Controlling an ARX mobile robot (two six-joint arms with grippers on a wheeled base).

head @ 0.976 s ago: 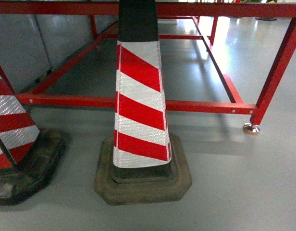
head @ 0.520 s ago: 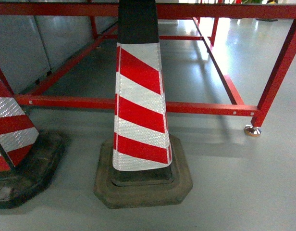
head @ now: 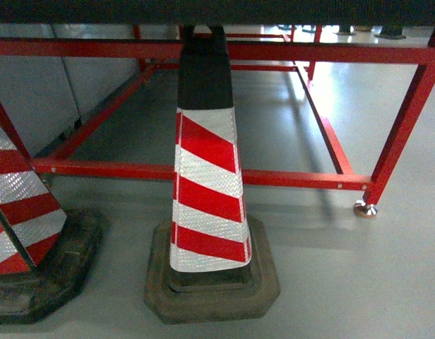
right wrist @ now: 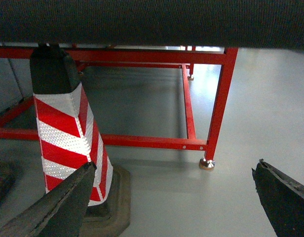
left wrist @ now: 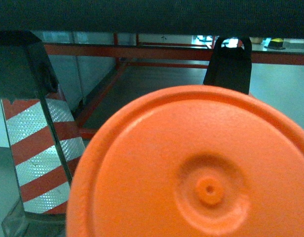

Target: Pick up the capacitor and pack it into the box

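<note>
In the head view a tall red-and-white striped traffic cone with a black top [head: 207, 191] stands on its dark rubber base on the grey glossy floor [head: 359, 282], and a second striped cone [head: 20, 212] stands at the left edge. Behind both runs the red metal table frame [head: 288, 176], one leg ending in a round silver foot [head: 364, 209]. No claw, capacitor or pale pink box shows in this view. In the left wrist view a large round orange plastic disc with a small central bump [left wrist: 201, 173] fills the lower part of the picture; it is perhaps something held by the left claw, but the fingers are hidden, so I cannot tell if the claw is spread or pressed together. To the left of the disc stands a striped cone. In the right wrist view the right claw [right wrist: 174, 197] is spread wide, its two dark fingers [right wrist: 63, 207] at the bottom corners with only floor between them. The striped cone stands just behind the left finger, the red frame leg farther ahead. The box and capacitor are not seen here either.
</note>
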